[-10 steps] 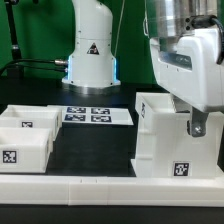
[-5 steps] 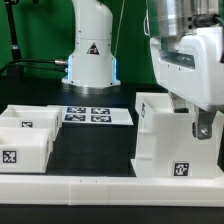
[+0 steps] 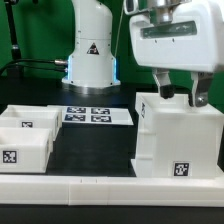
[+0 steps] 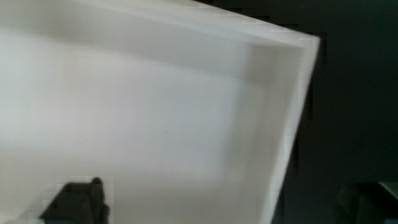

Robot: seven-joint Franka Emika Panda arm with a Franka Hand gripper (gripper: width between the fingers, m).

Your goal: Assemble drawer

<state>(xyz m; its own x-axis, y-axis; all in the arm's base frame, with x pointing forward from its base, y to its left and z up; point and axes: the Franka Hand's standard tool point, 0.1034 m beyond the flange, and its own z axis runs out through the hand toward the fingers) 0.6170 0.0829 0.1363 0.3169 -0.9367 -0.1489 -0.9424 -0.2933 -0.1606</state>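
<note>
Exterior view: one drawer casing [image 3: 182, 140] is set on the surface [image 3: 95, 150] at the exterior view's right. Two trays, front tray [image 3: 22, 148] and rear tray [image 3: 38, 117], are placed left. One gripper [image 3: 182, 95] is held released, fingers spread, just above the casing.

A blurred white casing [image 4: 143, 100] fills most of the frame, and its raised rim [image 4: 285, 120] borders darkness. The tool's [image 4: 228, 200] two dark fingertips [image 4: 75, 200] stand wide apart, one over the casing, one beyond the rim.

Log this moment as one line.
jaws: open, empty, over casing top | casing: exterior view's right | trays: two, exterior view's left, not inserted
</note>
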